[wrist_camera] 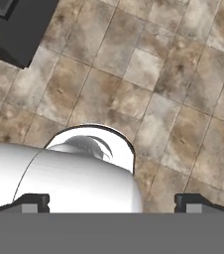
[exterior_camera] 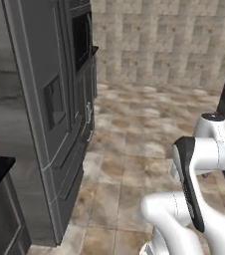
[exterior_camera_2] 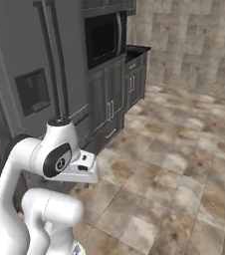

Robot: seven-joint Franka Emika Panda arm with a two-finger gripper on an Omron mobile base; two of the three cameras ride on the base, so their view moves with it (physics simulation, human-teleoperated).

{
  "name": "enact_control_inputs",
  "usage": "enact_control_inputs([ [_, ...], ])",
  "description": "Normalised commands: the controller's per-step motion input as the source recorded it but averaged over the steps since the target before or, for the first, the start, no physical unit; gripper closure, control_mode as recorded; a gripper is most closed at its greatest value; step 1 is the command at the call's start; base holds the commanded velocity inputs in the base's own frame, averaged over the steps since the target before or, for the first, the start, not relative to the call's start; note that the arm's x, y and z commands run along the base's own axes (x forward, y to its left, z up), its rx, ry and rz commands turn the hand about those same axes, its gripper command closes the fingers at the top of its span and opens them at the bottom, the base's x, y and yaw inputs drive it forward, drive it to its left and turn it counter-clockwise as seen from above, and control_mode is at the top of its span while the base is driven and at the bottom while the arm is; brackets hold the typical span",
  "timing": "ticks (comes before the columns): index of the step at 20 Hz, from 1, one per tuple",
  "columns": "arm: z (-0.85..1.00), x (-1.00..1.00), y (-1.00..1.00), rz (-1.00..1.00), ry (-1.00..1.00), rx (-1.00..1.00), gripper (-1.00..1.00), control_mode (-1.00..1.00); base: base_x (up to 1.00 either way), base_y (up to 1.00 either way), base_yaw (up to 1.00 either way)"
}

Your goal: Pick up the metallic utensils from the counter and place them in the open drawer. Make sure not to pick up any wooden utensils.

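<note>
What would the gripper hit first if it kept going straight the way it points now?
Most likely the tiled floor: the hand view looks straight down at it past the open gripper. The robot's own white body sits close below, so it might graze that first; depth is unclear.

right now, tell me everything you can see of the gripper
In the hand view the gripper points down at the tiled floor. Just its two small dark fingertips rise at the bottom edge, one at each side with a wide gap between them, so it is open. Nothing sits between the tips and they touch nothing. They look blocky, matte black with a grey face.
</note>
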Motion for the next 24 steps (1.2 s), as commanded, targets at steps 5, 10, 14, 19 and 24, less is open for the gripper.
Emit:
enact_control_inputs([
  [5,0.00,0.00,0.00,0.00,0.00,0.00,-1.00,1.00,1.00,0.26,-0.23],
  [10,0.00,0.00,0.00,0.00,0.00,0.00,-1.00,1.00,1.00,-0.20,-0.44],
  [14,0.00,0.00,0.00,0.00,0.00,0.00,-1.00,1.00,0.94,-0.38,-0.50],
  [19,0.00,0.00,0.00,0.00,0.00,0.00,-1.00,1.00,1.00,0.26,-0.34],
  [24,0.00,0.00,0.00,0.00,0.00,0.00,-1.00,1.00,1.00,0.51,-0.17],
])
